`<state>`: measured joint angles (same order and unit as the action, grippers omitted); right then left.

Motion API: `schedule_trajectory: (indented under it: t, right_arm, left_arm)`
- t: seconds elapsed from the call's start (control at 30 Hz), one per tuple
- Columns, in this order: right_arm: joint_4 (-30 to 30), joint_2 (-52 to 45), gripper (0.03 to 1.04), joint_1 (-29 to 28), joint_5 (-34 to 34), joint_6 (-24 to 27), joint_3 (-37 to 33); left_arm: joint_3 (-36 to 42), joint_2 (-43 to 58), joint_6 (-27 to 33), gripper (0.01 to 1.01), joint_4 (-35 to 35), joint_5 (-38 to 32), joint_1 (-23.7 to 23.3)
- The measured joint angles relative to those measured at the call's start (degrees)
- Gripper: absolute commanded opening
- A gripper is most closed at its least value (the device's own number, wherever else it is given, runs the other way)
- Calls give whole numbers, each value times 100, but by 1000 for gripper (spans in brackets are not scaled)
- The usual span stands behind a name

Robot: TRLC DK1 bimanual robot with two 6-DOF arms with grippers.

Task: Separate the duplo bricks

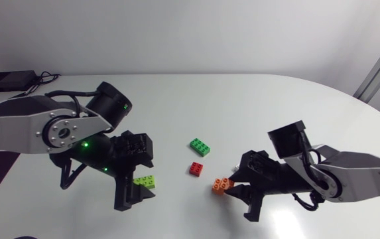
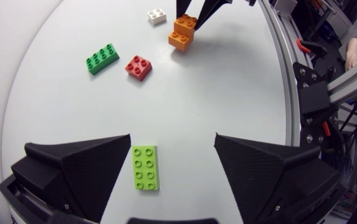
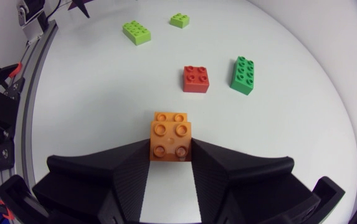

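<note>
We clamp the orange bricks with our right gripper (image 3: 171, 148); our left gripper (image 2: 172, 142) stands spread over a lime brick.

The orange bricks (image 3: 171, 132), two stacked with the lower one offset, sit near the red brick (image 1: 196, 168) on its right-arm side, with one finger pressed to each flank. The green brick (image 1: 200, 146) lies just beside the red brick. The lime brick (image 2: 146, 167) lies flat on the table (image 1: 276, 99), on the red brick's left-arm side, between our parted left fingers and touching neither. A white brick (image 2: 157, 16) lies past the orange bricks from the red brick. A smaller lime brick (image 3: 179, 20) lies near the long one, well apart from the red brick.
</note>
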<state>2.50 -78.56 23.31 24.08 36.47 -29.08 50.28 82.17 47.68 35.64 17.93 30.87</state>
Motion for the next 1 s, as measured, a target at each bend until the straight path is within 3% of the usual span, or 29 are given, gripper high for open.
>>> schedule_trajectory:
  t: [0.33,0.5,1.0]
  right_arm:
    - [1113,1215,315,2,697,-173,-107]
    - [1362,1513,315,37,927,-284,-243]
    - [1650,1869,315,262,1635,-608,-417]
  left_arm:
    - [603,413,52,911,149,1257,2]
    - [765,535,92,907,321,1497,201]
    - [1589,1064,221,764,881,2092,684]
